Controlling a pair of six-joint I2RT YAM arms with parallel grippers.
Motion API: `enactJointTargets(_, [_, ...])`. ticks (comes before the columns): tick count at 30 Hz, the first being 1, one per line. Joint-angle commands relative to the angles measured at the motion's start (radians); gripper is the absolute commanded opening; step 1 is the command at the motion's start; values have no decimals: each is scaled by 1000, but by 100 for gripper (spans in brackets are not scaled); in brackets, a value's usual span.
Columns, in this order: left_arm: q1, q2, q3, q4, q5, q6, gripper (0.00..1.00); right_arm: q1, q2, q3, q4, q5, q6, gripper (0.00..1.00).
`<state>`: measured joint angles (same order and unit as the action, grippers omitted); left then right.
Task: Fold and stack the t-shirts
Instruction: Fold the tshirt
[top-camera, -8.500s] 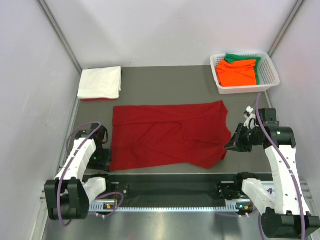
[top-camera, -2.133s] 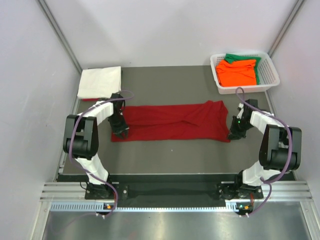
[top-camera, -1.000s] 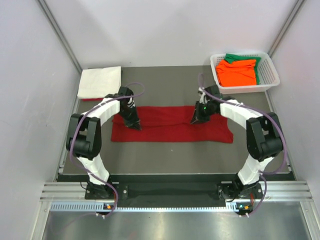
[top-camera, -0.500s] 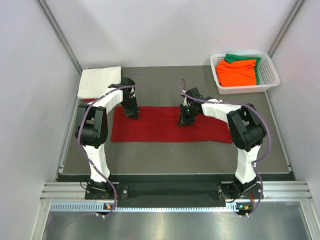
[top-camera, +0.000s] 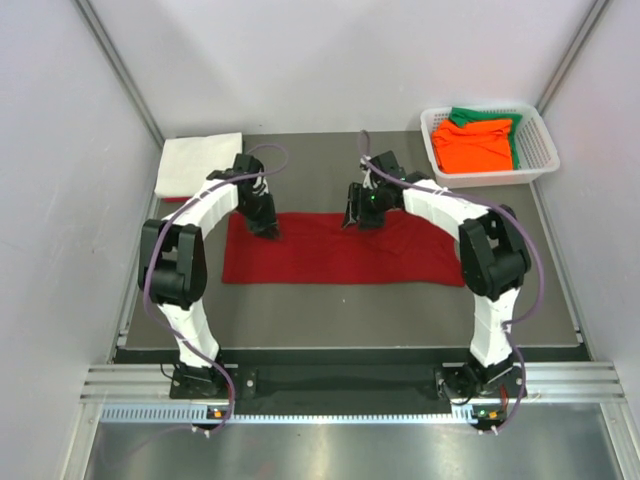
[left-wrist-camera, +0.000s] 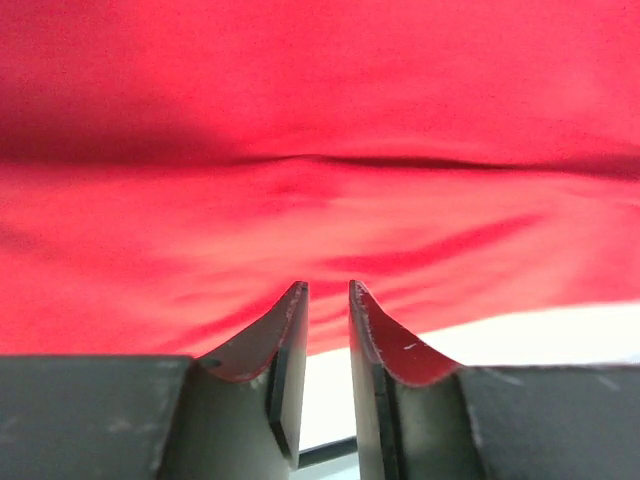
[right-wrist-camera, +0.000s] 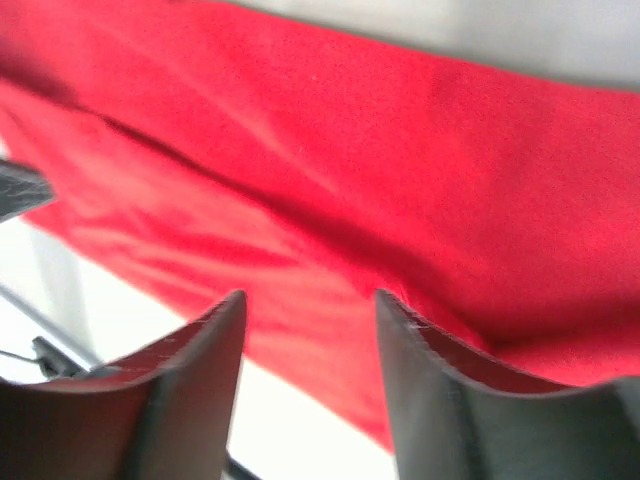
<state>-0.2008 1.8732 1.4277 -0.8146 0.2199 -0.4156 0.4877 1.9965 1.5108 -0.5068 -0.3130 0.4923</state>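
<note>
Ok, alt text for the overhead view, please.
Two robot arms reach over a red shirt folded into a long strip on a grey table, left claw and right claw at its far edge. A folded white shirt lies far left; a basket far right holds an orange shirt and a green shirt.

Left fingers (left-wrist-camera: 272, 352) barely parted, gripping nothing (right fingers (right-wrist-camera: 192, 372) spread wider).

Pale, lilac-tinted walls (top-camera: 60, 150) close in three sides, and slim metal posts (top-camera: 118, 70) run up the back corners. The table (top-camera: 320, 160) is dull grey, with a ridged metal rail (top-camera: 340, 412) along its near edge. The light is soft and even.
</note>
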Motion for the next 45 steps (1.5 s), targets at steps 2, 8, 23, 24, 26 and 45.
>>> enactJointTargets(2, [-87, -3, -9, 275, 298, -132, 31, -90, -172, -47, -64, -37, -30, 59])
enactJointTargets(8, [-264, 59, -61, 590, 312, -468, 36, -274, -271, -179, -59, -64, -67, 65])
enactJointTargets(23, [-537, 210, -138, 977, 44, -962, 35, -456, -479, -448, 36, -90, -132, 68])
enactJointTargets(24, [-539, 218, -136, 970, 32, -986, 33, -457, -490, -469, 40, -92, -129, 68])
enactJointTargets(26, [-539, 239, -125, 924, 7, -1012, 32, -457, -522, -488, 51, -95, -123, 68])
enactJointTargets(45, [-574, 294, -38, 867, 10, -1063, 26, -480, -539, -561, 105, -117, -121, 68])
